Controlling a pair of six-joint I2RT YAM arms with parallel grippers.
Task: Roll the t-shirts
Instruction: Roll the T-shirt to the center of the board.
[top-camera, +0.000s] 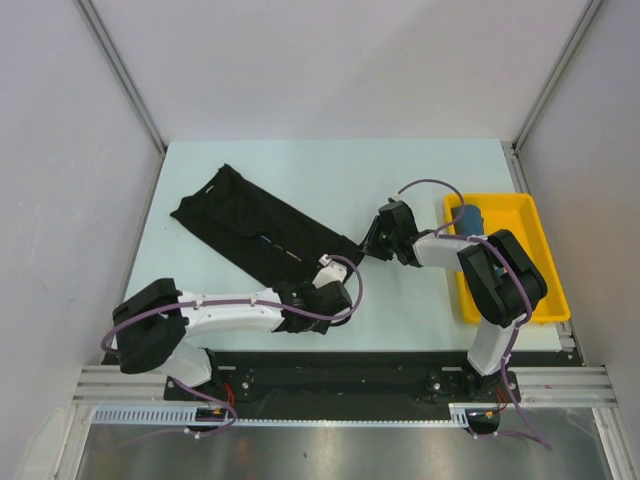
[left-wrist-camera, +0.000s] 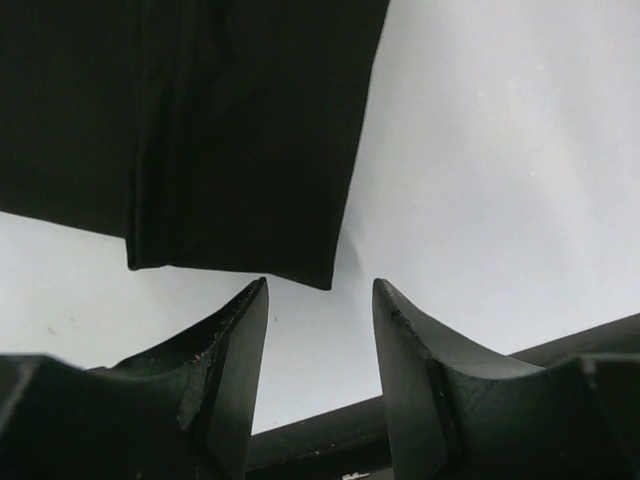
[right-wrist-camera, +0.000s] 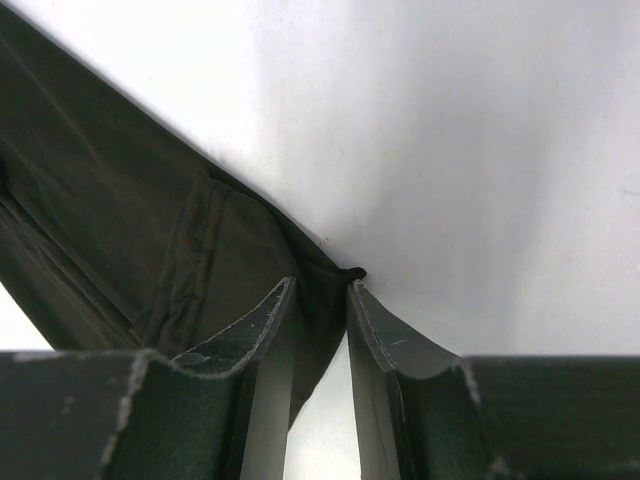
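Observation:
The black t-shirt (top-camera: 250, 225) lies on the table folded into a long strip, running diagonally from back left to the centre. My left gripper (top-camera: 338, 272) is open just short of the strip's near end, whose hem (left-wrist-camera: 230, 130) lies a little ahead of the empty fingers (left-wrist-camera: 320, 285). My right gripper (top-camera: 368, 245) is over the strip's right-hand corner. Its fingers (right-wrist-camera: 322, 283) stand narrowly apart with that corner of cloth (right-wrist-camera: 120, 220) showing between the tips and bare table behind it. The dark teal-blue t-shirt (top-camera: 470, 216) sits bundled at the far end of the tray.
A yellow plastic tray (top-camera: 520, 235) stands along the table's right side, with the right arm's elbow above it. White walls enclose the table on the left, back and right. A black rail runs along the near edge.

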